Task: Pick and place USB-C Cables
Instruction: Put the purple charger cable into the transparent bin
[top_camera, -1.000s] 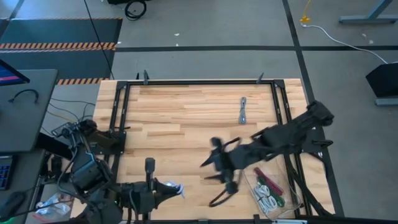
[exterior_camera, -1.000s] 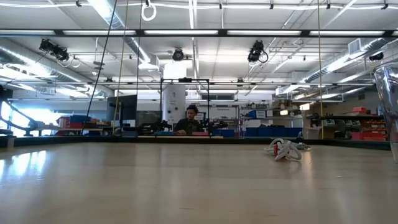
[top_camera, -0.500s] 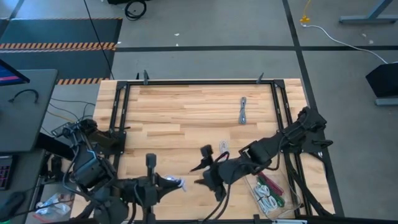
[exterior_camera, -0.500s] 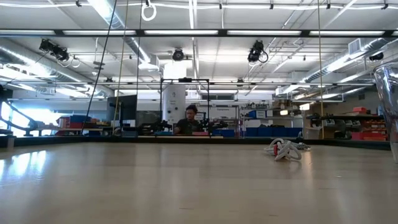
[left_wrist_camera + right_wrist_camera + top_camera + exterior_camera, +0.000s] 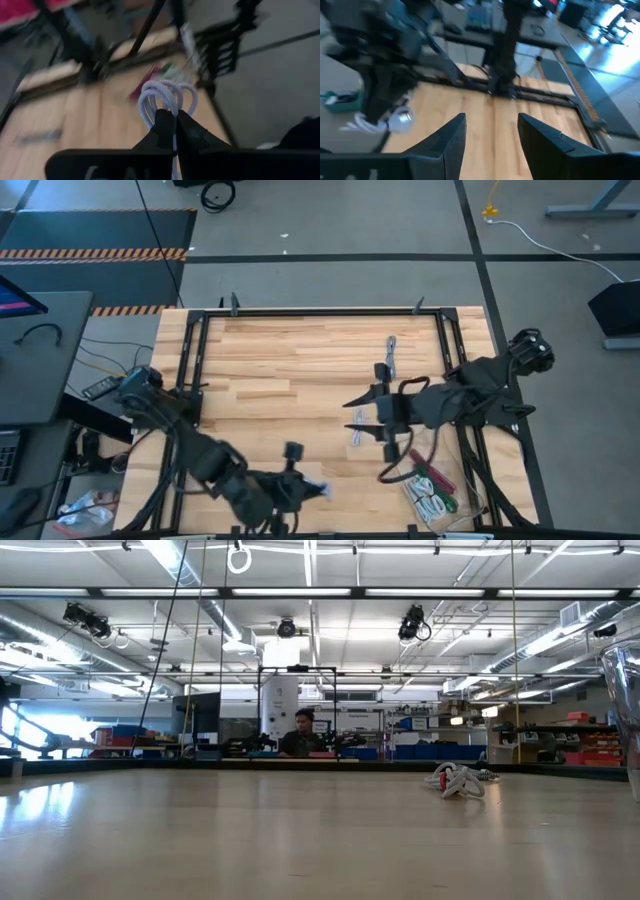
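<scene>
I note the left gripper (image 5: 318, 489) near the table's (image 5: 280, 370) front edge, pinching a pale coiled cable (image 5: 167, 98). The right gripper (image 5: 357, 413) hovers mid-table, fingers spread, above a white cable (image 5: 358, 431). A grey cable (image 5: 390, 357) lies on open wood; the tray (image 5: 465, 500) holds others.

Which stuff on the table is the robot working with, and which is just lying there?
Part of the job:
- pale looped cable clamped in the shut left gripper
- grey cable bundle at the table's far side
- small white cable by the open right gripper
- coloured cables in the clear plastic tray

Just lying about:
- black metal frame
</scene>
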